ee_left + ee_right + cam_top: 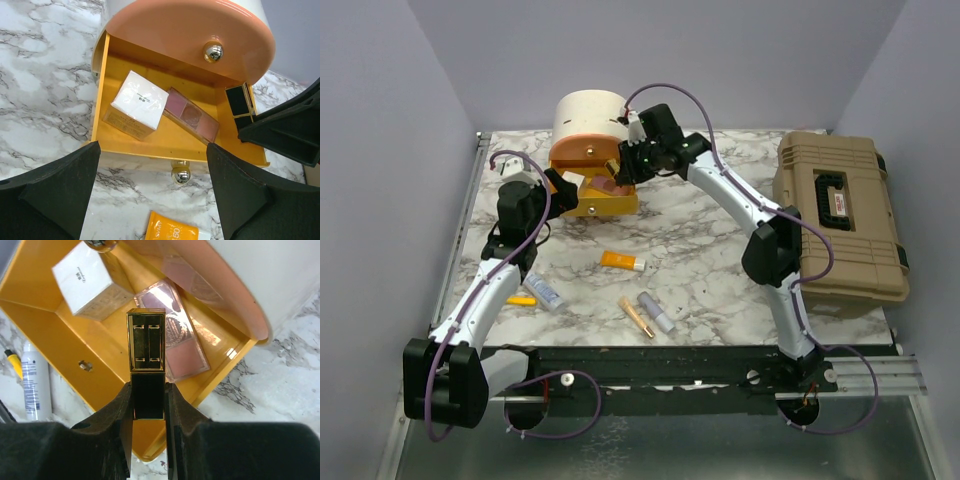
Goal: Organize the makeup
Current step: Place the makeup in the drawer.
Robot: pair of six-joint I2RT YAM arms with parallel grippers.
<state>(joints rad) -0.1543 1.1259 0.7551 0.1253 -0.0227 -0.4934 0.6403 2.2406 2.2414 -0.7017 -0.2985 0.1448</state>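
The round case's yellow drawer (102,75) stands open. In it lie a small white cube (136,104) and a pink palette (191,115). My right gripper (148,390) is shut on a black-and-gold case (146,340) and holds it over the drawer's right part, above the palette (175,335). My left gripper (152,200) is open and empty above the drawer's left front corner. On the table lie an orange tube (622,262), a whitish tube (545,291), a yellow pen (522,300), a gold tube (636,316) and a lilac tube (656,312).
The cream-and-orange round case (588,125) stands at the back centre. A big tan toolbox (840,215) lies shut at the right edge. The two grippers (567,192) (620,172) are close together at the drawer.
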